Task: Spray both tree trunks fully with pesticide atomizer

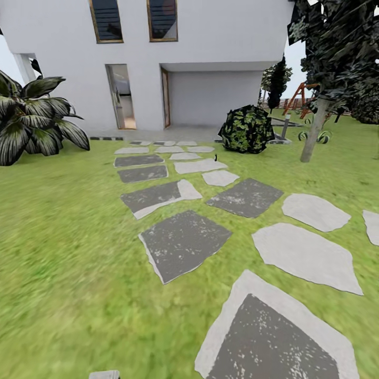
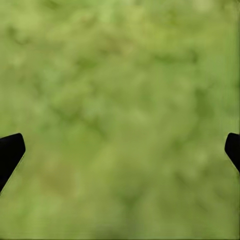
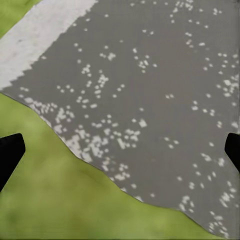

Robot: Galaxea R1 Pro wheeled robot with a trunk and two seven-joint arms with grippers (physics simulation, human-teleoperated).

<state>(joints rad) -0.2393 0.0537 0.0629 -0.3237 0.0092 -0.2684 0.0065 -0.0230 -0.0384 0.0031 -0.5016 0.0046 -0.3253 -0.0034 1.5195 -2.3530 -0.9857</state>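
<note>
Far up the stepping-stone path [image 1: 181, 243], the pesticide atomizer [image 1: 215, 157] is a tiny dark upright speck on grass; left pincer [image 2: 120, 150] and right pincer [image 3: 120, 150] gape wide, empty.

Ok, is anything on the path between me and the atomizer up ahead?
Nothing visible blocks it. The pesticide atomizer stands far ahead on the grass among the stepping stones, with only flat slabs and lawn between. The round bush sits beyond it, to the right. Both grippers are open, pointing at the ground.
</note>
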